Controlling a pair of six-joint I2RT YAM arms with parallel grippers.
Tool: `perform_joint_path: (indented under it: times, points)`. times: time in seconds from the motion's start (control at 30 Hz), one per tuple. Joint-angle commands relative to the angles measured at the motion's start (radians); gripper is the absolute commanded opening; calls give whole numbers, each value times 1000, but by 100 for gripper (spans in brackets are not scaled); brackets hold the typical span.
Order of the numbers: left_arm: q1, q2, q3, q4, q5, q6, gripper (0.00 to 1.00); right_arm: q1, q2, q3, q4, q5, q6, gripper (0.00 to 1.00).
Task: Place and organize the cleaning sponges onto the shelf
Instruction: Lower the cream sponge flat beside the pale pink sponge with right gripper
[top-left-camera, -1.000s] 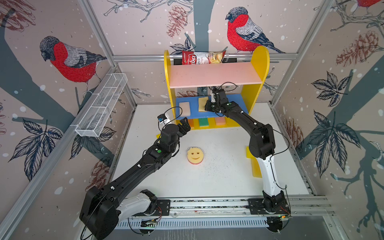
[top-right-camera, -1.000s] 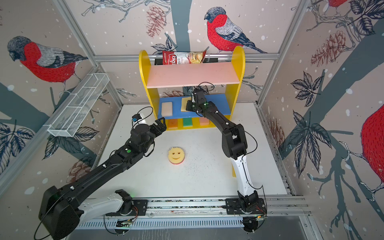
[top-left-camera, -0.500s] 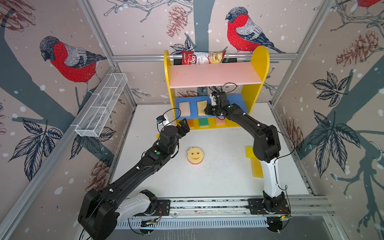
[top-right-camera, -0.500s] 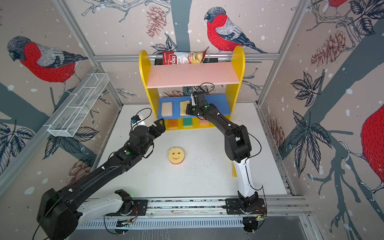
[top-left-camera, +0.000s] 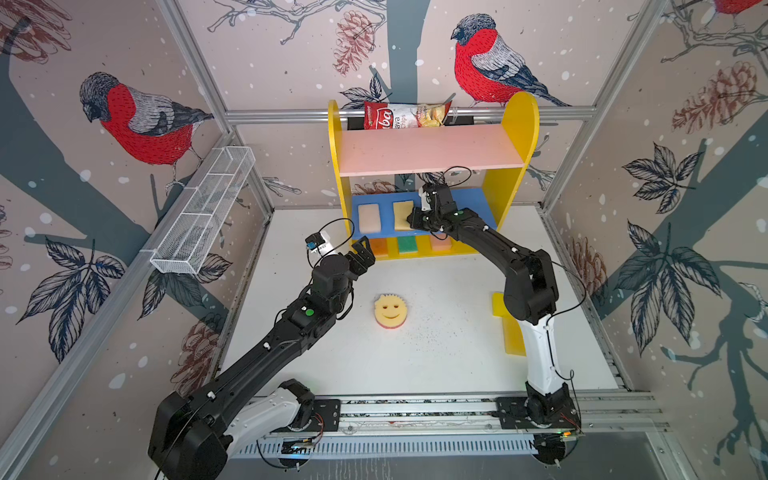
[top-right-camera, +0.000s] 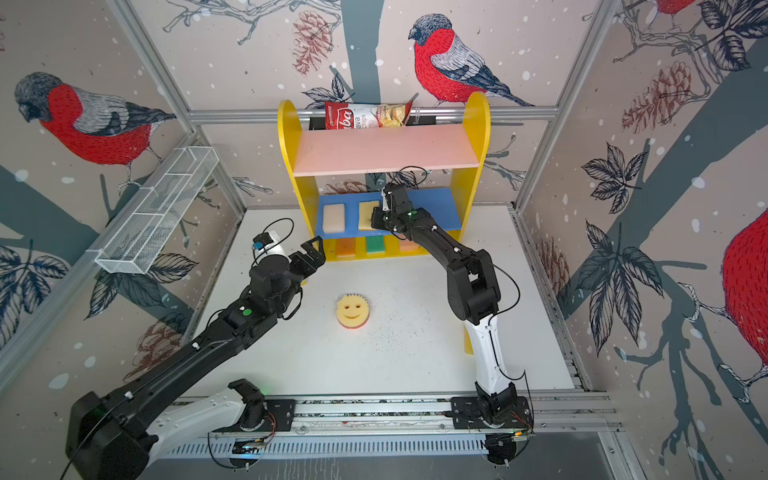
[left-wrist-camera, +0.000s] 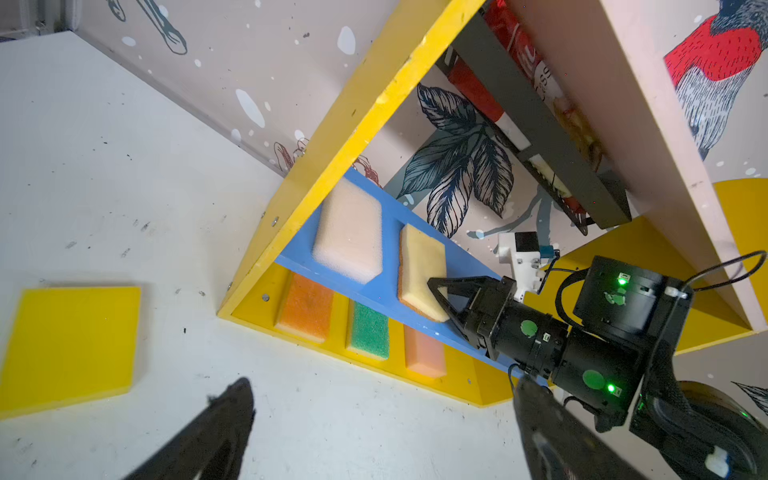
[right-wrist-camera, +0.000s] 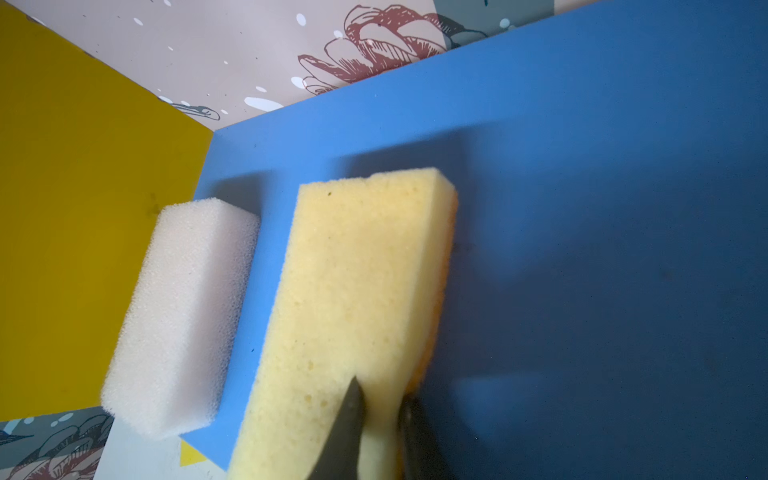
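In a top view, our right gripper (top-left-camera: 412, 219), at frame centre, pinches the pale yellow sponge (top-left-camera: 401, 210) just left of it, long axis running up-frame.

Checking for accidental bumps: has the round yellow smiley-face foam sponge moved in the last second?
No. In both top views the round yellow smiley-face foam sponge lies at the same spot before the yellow-sided three-tier shelf, face turned the same way.

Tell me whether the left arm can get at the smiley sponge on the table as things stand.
Probably yes. The smiley sponge lies alone on the bare table, close beside the left arm. The left end effector is open and empty, and the right arm is away at the shelf.
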Motion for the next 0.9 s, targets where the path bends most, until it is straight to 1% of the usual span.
perform_joint_path:
  times: [0.0,0.17,0.3,0.43,0.63,0.7,0.77,0.87]
  points:
    - [2,-22,-11,-2,-39,6,96,-2,9,0,-56,42,-16,26]
    - [2,-22,-9,-6,-39,8,96,-9,13,2,-56,54,-16,34]
    - [3,-16,-8,-4,-34,7,96,-18,10,3,-56,68,-12,43]
    - [2,-7,-8,1,-30,5,96,-24,7,8,-57,72,-11,48]
    - [2,3,-7,5,-24,3,96,-32,5,16,-57,59,-18,50]
    - [2,6,-8,6,-24,2,96,-30,6,17,-58,53,-25,47]
    - [2,7,-7,6,-23,1,96,-29,5,16,-61,53,-33,47]
    - [2,9,-6,5,-22,0,96,-26,6,9,-69,60,-48,49]
